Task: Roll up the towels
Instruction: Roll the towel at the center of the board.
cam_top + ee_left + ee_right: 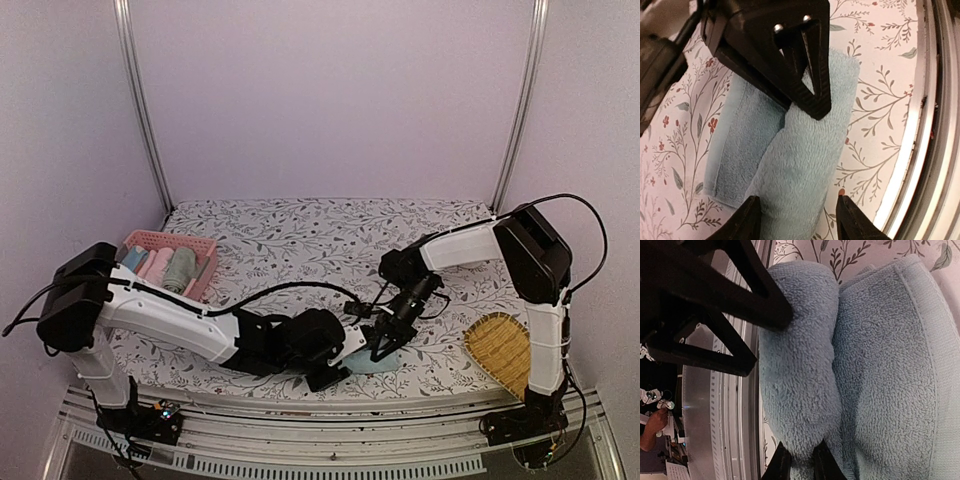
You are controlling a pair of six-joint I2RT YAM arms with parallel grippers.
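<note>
Your left fingers [749,222] stand wide astride the part-rolled light blue towel [795,165]; your right fingers [781,466] pinch it narrowly.

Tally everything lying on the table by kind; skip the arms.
Light blue towel, partly rolled: 1
Pink basket: 1
Rolled cloths in the basket: 3
Woven tray: 1
Total: 6

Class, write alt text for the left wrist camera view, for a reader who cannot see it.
A half-rolled light blue towel lies on a floral tablecloth beside the table's metal edge. The left gripper has its open fingers astride the roll at the bottom of the frame. The right gripper grips the towel from the top.
</note>
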